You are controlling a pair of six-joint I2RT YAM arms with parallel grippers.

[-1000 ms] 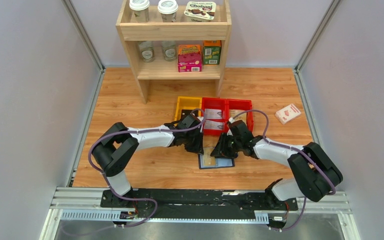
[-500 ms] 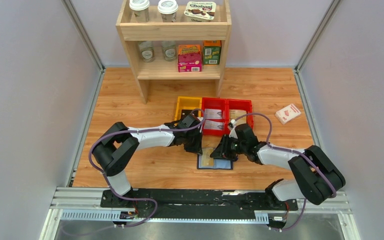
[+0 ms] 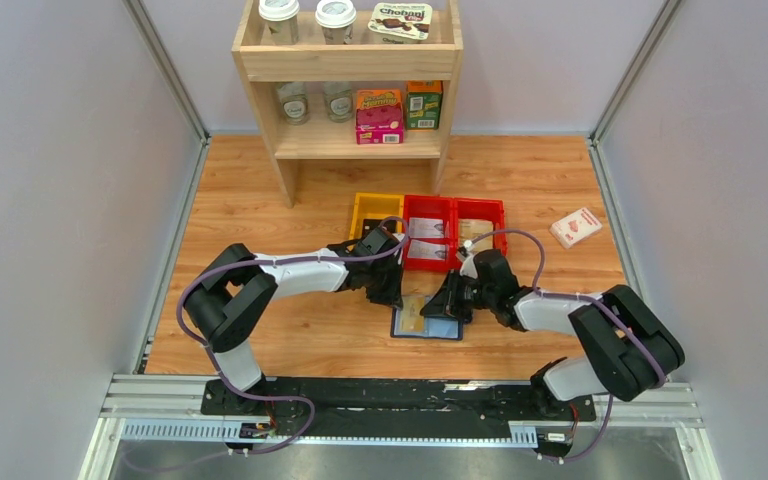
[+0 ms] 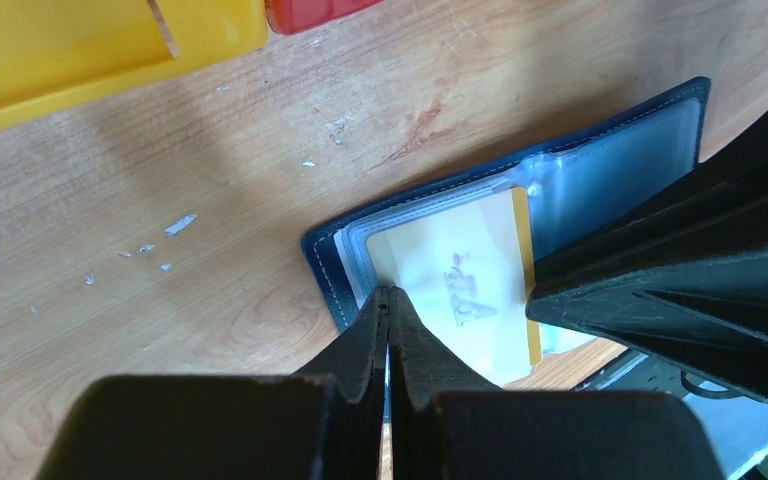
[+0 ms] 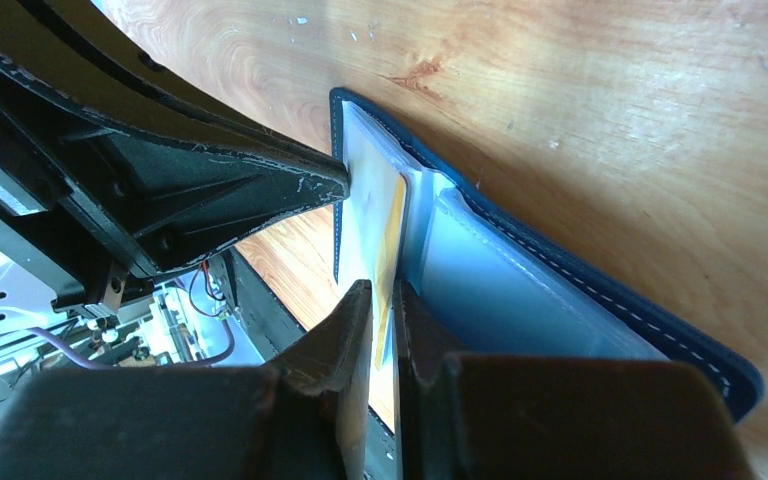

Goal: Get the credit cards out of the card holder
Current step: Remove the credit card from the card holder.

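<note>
Card holder (image 3: 427, 322) lies open on the wooden surface (image 3: 290, 200); closed left jaws press its sleeve edge, right jaws pinch a pale credit card (image 4: 460, 270), apparently mid-extraction; next, a steady outward pull

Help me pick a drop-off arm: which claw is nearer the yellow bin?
Left. The left claw is at the card holder's left edge, just near-side of the yellow bin; the right claw is farther right on the holder, near-side of the red bins.

Glossy plastic sleeves (image 4: 610, 170) in card holder (image 4: 322, 262); scuffed wood table (image 4: 260, 150).
</note>
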